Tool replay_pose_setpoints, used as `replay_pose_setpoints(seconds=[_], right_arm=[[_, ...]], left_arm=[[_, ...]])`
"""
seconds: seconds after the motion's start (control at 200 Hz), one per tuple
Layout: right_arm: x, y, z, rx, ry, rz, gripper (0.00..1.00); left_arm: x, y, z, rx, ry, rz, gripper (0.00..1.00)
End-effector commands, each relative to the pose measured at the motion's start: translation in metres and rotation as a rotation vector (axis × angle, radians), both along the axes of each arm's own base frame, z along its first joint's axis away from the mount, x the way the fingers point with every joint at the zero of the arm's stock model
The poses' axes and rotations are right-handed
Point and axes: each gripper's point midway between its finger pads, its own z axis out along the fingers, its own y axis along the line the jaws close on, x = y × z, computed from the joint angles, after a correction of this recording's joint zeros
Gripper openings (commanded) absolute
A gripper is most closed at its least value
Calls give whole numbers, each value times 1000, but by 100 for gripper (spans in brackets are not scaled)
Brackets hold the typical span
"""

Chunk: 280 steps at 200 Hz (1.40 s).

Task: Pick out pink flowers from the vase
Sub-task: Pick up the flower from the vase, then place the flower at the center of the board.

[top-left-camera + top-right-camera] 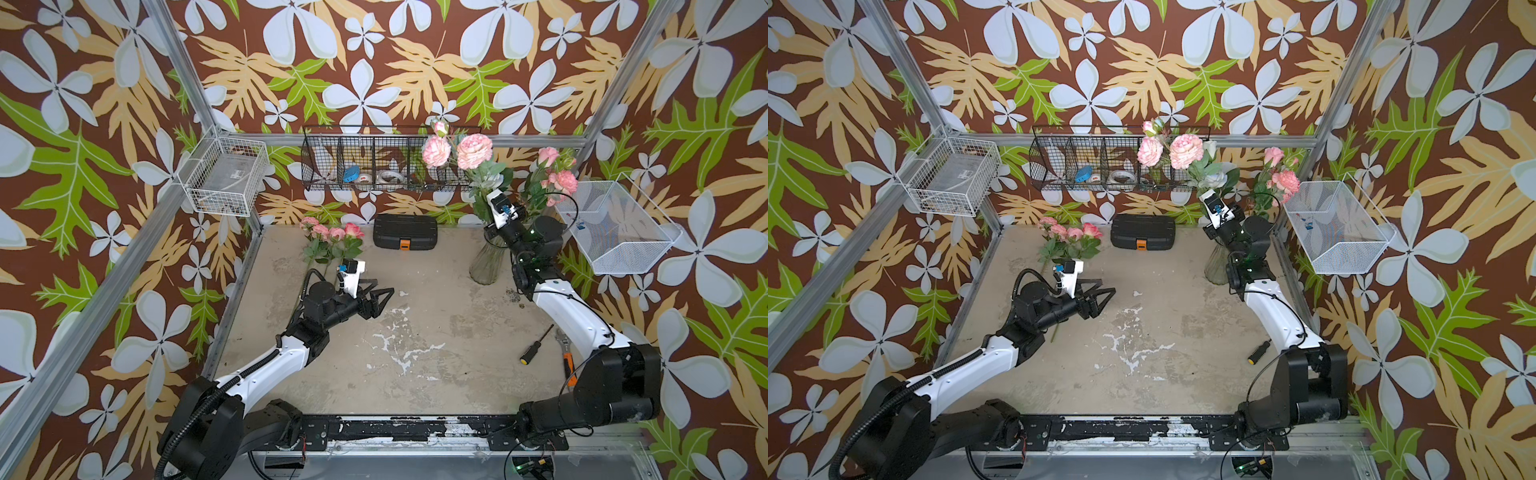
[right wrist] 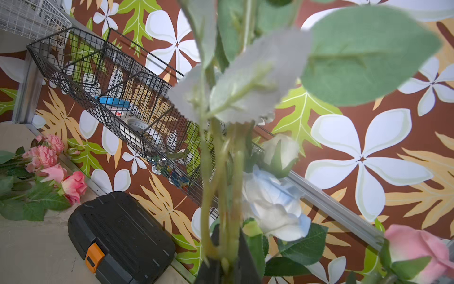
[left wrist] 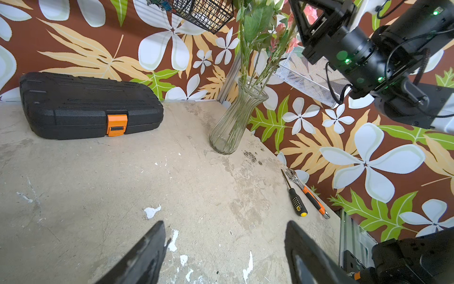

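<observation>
4 pink flowers (image 1: 336,232) lie on the table (image 1: 415,353); the raised right gripper (image 2: 227,246) pinches stems (image 2: 222,209) above 1 vase (image 1: 485,262); the low left gripper (image 3: 226,225) gapes.

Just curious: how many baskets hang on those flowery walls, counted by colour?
White: 2, the wire basket and the mesh basket
Black: 1, the divided basket
Total: 3 baskets
</observation>
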Motion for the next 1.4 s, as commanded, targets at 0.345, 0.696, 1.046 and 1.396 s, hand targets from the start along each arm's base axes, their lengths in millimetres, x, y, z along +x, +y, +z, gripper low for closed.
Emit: replay_pose_setpoints(seconds=[0.345, 0.696, 1.046, 1.396], right_arm=[[-55, 21, 90, 88, 8, 191, 0], [-107, 70, 131, 228, 170, 636, 0], [-141, 157, 63, 366, 367, 859, 0], [-172, 204, 44, 467, 456, 1027, 0]], left_arm=[[-8, -3, 46, -64, -140, -39, 78], [-37, 3, 118, -178, -430, -87, 82], [-65, -15, 133, -302, -502, -315, 89], [-56, -37, 135, -282, -535, -380, 92]])
